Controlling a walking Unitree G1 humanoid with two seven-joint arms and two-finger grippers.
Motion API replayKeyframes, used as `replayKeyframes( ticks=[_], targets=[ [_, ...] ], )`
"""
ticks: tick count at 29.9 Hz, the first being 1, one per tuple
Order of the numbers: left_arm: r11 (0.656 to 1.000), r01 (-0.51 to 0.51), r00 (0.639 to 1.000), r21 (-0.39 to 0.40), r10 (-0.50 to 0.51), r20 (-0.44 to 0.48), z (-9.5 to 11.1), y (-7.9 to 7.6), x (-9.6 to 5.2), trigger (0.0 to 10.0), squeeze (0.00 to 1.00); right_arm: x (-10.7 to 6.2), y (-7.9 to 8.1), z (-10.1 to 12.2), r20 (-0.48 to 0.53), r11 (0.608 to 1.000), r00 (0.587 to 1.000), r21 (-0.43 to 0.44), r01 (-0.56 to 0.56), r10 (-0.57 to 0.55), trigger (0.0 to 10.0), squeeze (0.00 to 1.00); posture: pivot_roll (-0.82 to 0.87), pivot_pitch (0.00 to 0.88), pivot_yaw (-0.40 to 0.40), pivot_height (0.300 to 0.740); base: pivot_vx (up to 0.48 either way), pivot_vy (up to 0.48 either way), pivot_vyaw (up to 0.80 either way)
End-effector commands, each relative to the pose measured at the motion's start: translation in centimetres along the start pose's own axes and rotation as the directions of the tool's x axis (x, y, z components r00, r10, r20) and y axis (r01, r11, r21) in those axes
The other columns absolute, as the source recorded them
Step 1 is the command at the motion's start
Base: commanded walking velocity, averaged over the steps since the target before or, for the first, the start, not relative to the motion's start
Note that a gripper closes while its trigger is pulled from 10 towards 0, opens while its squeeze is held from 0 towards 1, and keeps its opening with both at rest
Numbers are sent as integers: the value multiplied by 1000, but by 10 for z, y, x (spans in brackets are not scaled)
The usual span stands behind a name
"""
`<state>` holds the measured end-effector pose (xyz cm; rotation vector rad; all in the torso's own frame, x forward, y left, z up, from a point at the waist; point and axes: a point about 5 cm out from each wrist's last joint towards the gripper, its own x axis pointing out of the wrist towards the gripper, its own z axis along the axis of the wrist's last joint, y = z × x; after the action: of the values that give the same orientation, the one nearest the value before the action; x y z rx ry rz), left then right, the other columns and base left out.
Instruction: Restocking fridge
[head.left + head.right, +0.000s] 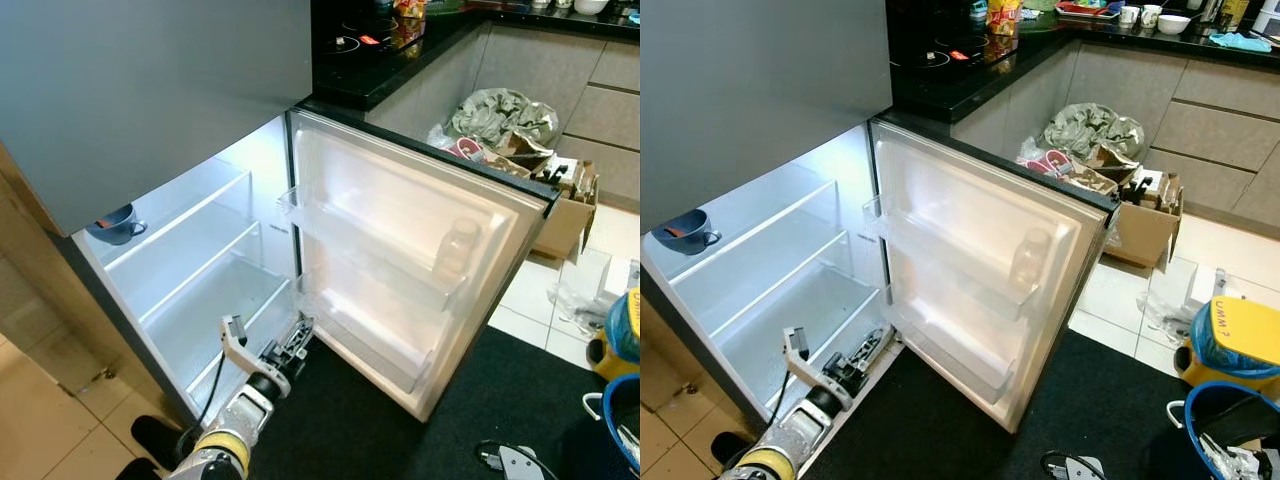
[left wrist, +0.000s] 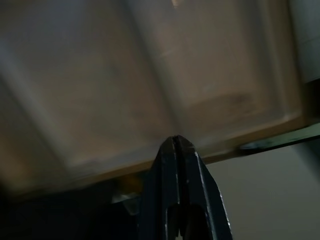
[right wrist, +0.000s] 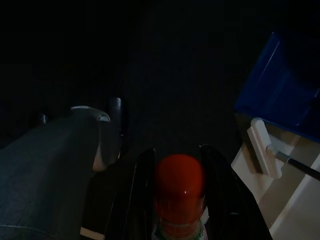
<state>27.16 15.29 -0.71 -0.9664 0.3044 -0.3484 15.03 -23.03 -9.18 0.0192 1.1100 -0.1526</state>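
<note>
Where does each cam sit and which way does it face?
Left eye: head, looking down into the open fridge; left arm shows.
Right eye: same head, same fridge, door shelves and blue cup, shifted sideways.
Left wrist: along the left gripper, jaws together, facing a blurred fridge interior.
Right wrist: dark; right gripper around a red-capped bottle, blue bucket beyond.

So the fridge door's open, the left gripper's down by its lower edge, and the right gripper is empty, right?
Not quite: the right gripper is not empty. The right wrist view shows its fingers closed on a red-capped bottle. The fridge door is open, and the left gripper is by its lower edge.
</note>
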Motion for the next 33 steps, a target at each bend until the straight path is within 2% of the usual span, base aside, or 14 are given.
replayKeyframes(
  ticks=[1,4,6,7,8,9,10,13,15,19,22,28,33],
  targets=[
    [976,-200,977,91,205,-54,-6,26,-25,10000,0,0,-2,8,41,999,999,32,-1,0,10000,0,-1,0,4,740,0,0,0],
    [922,-342,929,180,361,-81,-10,44,-47,10000,0,0,-3,15,70,999,998,45,-6,3,10000,0,-5,0,5,740,0,0,0],
    [846,-487,849,217,516,-108,-17,63,-76,10000,0,0,-2,20,91,999,996,44,-13,9,10000,0,-5,0,5,740,0,0,0],
    [846,-487,849,217,516,-108,-17,63,-76,10000,0,0,-2,20,91,999,996,44,-13,9,10000,0,-5,0,5,740,0,0,0],
    [815,-534,815,224,567,-120,-21,69,-87,10000,0,0,-2,22,97,999,995,41,-16,12,10000,0,-5,0,5,740,0,0,0],
    [815,-534,815,224,567,-120,-21,69,-87,10000,0,0,-2,22,97,999,995,41,-16,12,10000,0,-5,0,5,740,0,0,0],
    [759,-609,751,231,645,-142,-29,79,-109,10000,0,0,0,22,94,1000,995,10,-20,19,10000,0,-6,0,3,740,0,0,0],
    [742,-628,732,237,666,-146,-32,81,-115,10000,0,1,0,22,93,1000,995,-3,-22,22,10000,0,-6,0,3,740,0,0,0],
    [692,-673,668,263,720,-186,-46,87,-138,10000,0,1,5,20,81,998,996,-55,-39,43,10000,0,-6,0,2,740,0,0,0],
    [679,-680,648,275,733,-206,-55,87,-145,10000,0,1,6,18,74,997,996,-67,-44,49,10000,0,-1,0,-3,740,0,0,0],
    [677,-682,646,276,735,-208,-57,87,-144,10000,0,1,8,21,90,995,993,-82,-65,72,10000,0,2,0,-4,740,0,0,0],
    [691,-661,657,293,722,-219,-60,83,-134,10000,0,1,17,34,124,979,983,-172,-110,132,10000,0,2,0,-4,740,0,0,0],
    [719,-610,687,333,689,-230,-61,77,-120,10000,0,1,25,40,117,961,979,-240,-137,169,10000,0,0,0,-8,740,0,0,0]
  ],
)
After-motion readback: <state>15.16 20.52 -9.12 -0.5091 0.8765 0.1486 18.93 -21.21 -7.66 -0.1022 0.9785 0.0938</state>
